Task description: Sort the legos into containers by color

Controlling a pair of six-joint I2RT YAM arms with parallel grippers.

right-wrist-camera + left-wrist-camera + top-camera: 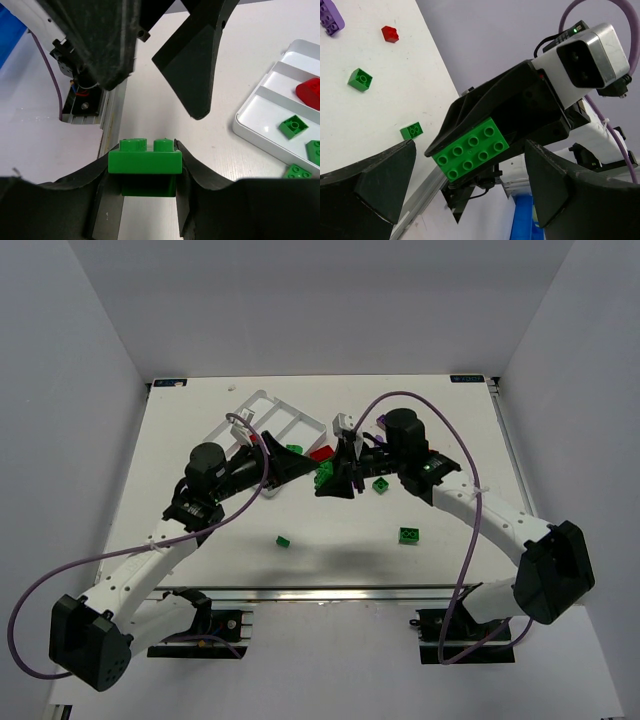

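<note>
Legos first: the one in play is a green eight-stud brick (145, 161), pinched across its narrow width by the right pincer (338, 478) and held up off the tabletop (450, 440), roughly over the middle. Its studs face the left pincer (293, 466), which is spread wide with nothing in it. That pincer's fingers sit lined up either side of the brick but aren't touching it.

My read is that this is a hand-off. The white tray (295, 408) sits at the far side, left of where the two meet, so it's easier for the left arm to reach. That would explain why the brick is presented broadside rather than carried over.

The tray already has a green piece (293, 125) in one lane and a red piece (310, 92) in the lane next to it. On the near side, a small green brick (283, 541) and a wider green brick (409, 534) lie loose, well apart.
</note>
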